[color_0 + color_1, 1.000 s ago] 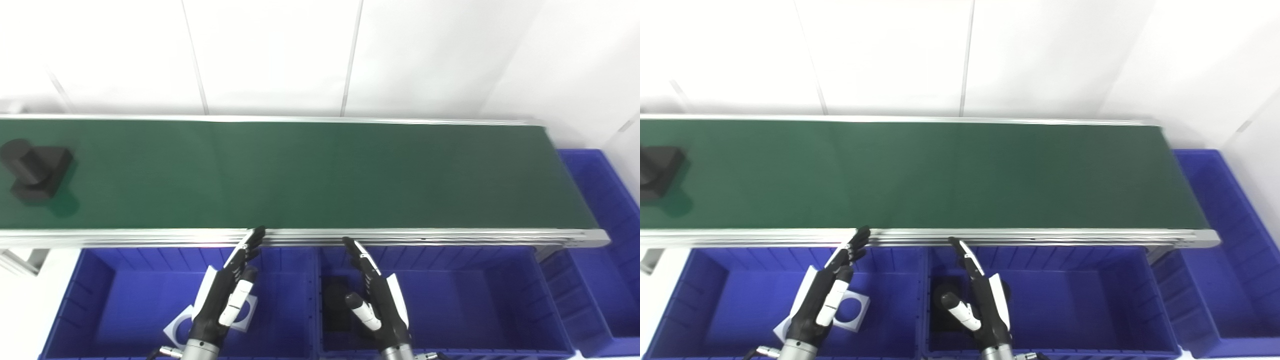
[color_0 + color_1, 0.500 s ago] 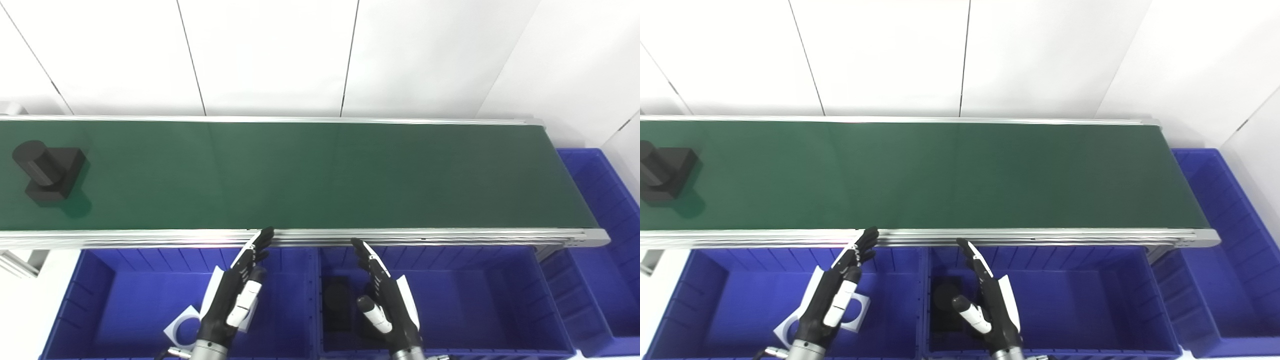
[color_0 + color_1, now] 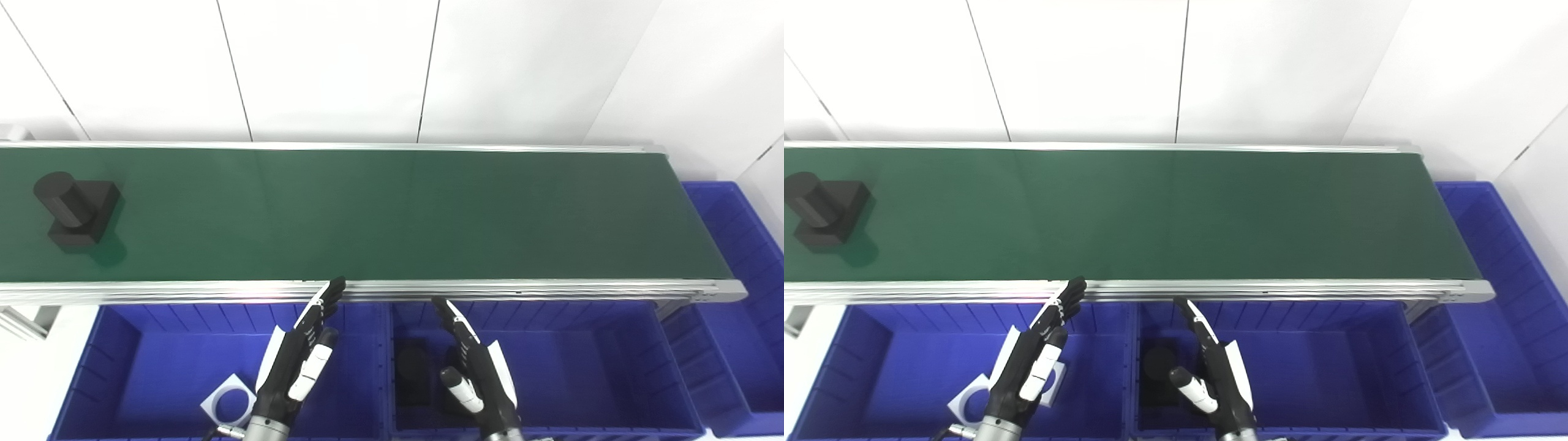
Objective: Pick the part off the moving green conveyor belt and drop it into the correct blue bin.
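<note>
Part [image 3: 79, 208]: black block, cylinder rising tilted far-left, on conveyor belt [image 3: 392, 214] far left.
Left hand [image 3: 300, 361]: empty, fingers spread.
Right hand [image 3: 478, 373]: empty, fingers spread.

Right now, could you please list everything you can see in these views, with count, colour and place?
conveyor belt: one, green, silver-framed, across the middle
black part: one, black, block with a cylinder, far left on the belt
blue bins: three, two below the belt's near edge, one at its right end
white squares with a hole: two, in the left bin
dark parts: at least two, black, in the middle bin
wall panels: white, behind
left hand: open, over the left bin
right hand: open, over the middle bin
</note>
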Controlling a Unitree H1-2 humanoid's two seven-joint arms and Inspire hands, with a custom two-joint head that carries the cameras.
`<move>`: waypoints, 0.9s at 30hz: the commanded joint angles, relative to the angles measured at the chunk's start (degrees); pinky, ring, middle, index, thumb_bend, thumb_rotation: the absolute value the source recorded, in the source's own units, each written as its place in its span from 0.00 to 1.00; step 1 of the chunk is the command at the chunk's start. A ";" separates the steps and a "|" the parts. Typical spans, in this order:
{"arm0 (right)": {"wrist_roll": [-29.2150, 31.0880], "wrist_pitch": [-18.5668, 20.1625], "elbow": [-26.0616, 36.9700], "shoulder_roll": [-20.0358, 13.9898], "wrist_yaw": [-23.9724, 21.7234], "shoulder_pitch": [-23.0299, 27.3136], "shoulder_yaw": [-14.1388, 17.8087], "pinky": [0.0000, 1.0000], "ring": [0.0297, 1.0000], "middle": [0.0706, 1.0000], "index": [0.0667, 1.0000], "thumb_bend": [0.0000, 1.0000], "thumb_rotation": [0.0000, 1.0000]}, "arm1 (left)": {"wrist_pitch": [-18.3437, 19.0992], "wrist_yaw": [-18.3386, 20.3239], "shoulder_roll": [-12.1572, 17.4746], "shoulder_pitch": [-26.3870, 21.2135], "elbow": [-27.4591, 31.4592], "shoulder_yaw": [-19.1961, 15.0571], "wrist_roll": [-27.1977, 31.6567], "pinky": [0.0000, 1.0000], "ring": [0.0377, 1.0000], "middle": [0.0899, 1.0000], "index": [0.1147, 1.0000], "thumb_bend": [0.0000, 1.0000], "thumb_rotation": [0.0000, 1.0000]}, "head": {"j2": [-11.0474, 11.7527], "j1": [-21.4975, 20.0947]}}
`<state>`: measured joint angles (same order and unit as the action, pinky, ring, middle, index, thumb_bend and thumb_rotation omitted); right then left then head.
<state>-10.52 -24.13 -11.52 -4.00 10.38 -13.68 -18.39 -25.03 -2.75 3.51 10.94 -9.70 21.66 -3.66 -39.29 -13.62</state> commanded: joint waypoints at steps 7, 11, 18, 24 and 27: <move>0.33 -2.76 1.62 1.17 -0.84 0.43 -1.22 0.93 0.95 0.95 0.91 0.99 0.96 | -1.90 1.77 -0.02 -0.14 1.00 -0.65 1.11 0.93 0.93 0.92 0.89 0.52 0.93 | 0.52 -0.05; 0.07 -2.77 1.33 1.74 -0.37 0.76 -1.95 0.95 0.96 0.95 0.92 0.99 0.95 | -1.90 1.99 0.15 0.18 1.13 -1.01 0.75 0.93 0.93 0.92 0.89 0.51 0.94 | 0.47 0.13; 0.31 -2.79 0.15 2.13 0.35 1.63 -2.63 0.95 0.96 0.94 0.91 1.00 0.95 | -1.90 3.25 -0.24 0.58 0.35 -1.60 1.85 0.94 0.94 0.92 0.89 0.52 0.93 | 1.05 1.06; -0.77 -2.79 -0.39 1.72 1.23 1.76 -2.63 0.94 0.96 0.95 0.92 1.00 0.97 | -1.90 4.22 -0.44 0.81 0.04 -2.09 1.78 0.94 0.94 0.92 0.88 0.50 0.93 | 1.22 1.04; -0.55 -2.79 -0.59 1.52 1.34 1.86 -2.76 0.94 0.96 0.95 0.92 1.00 0.97 | -1.90 4.39 -0.58 0.80 -0.16 -2.26 1.81 0.94 0.94 0.92 0.88 0.52 0.93 | 1.36 1.12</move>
<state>-10.91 -24.13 -12.62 -2.60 11.30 -12.65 -20.81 -25.03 1.28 3.28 11.99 -10.95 19.61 -1.75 -37.97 -12.57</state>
